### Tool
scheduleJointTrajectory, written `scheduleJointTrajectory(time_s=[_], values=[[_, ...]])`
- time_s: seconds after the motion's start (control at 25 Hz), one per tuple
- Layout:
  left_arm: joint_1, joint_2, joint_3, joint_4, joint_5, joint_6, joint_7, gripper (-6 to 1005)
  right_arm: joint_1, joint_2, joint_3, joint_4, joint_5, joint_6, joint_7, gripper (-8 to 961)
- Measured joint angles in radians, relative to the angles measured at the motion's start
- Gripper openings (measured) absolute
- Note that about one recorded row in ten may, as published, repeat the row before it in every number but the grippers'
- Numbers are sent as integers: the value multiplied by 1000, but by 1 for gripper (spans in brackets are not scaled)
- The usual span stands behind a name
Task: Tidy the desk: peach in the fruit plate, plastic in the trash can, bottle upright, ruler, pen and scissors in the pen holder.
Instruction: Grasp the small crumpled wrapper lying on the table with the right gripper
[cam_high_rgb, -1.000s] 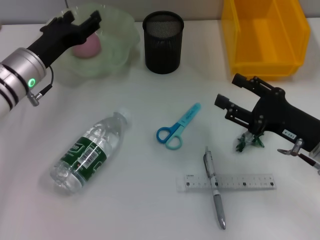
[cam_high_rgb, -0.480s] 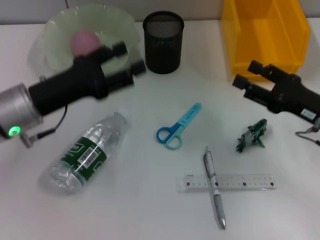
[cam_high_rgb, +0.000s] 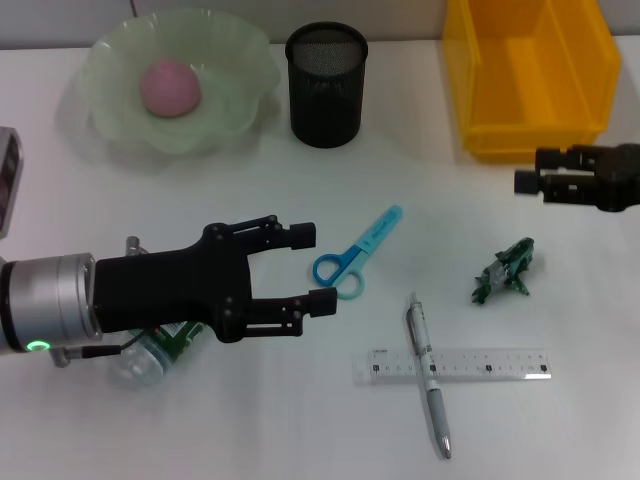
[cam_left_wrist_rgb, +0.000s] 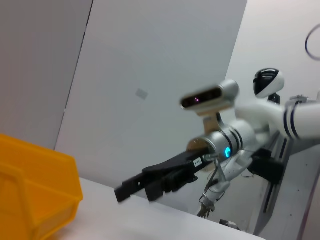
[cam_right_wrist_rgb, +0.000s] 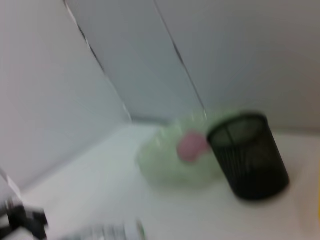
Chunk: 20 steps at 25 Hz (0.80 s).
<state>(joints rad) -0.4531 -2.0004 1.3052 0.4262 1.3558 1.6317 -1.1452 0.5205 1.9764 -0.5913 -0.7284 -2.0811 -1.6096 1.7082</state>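
The left claw (cam_high_rgb: 315, 268), fingers spread apart and empty, has swung down from the fruit plate (cam_high_rgb: 115, 125) where the peach (cam_high_rgb: 169, 86) sits, hovering over the lying bottle (cam_high_rgb: 160, 352), while the right claw (cam_high_rgb: 528, 170) has pulled back toward the yellow bin (cam_high_rgb: 530, 75), its fingers unreadable.

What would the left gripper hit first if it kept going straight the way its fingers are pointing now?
Probably the scissors. The left gripper is open, pointing toward the robot's right, and the blue handle rings lie just past its fingertips. Its height above the desk is unclear, so it might pass over them.
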Motion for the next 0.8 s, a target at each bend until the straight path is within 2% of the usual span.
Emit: scheduleJointTrajectory(time_s=[0.16,0.32,0.4,0.52,0.68,0.8], values=[[0,-5,-4,1,3,-1,15,822,85,-19,-48,-83,-220,-40,161,741],[-1,-5,-5,1,4,-3,17,822,136,-18,-134,-123,-327,-47,227,741],[-1,-5,-9,1,4,-5,17,822,151,-6,-178,-148,-365,-43,242,742],[0,-5,-20,2,4,-7,17,822,163,24,-225,-183,-409,-19,247,742],[1,-4,-24,2,4,-7,17,821,165,77,-289,-219,-497,63,255,742],[0,-5,-25,2,5,-7,17,821,164,99,-326,-222,-543,119,255,742]])
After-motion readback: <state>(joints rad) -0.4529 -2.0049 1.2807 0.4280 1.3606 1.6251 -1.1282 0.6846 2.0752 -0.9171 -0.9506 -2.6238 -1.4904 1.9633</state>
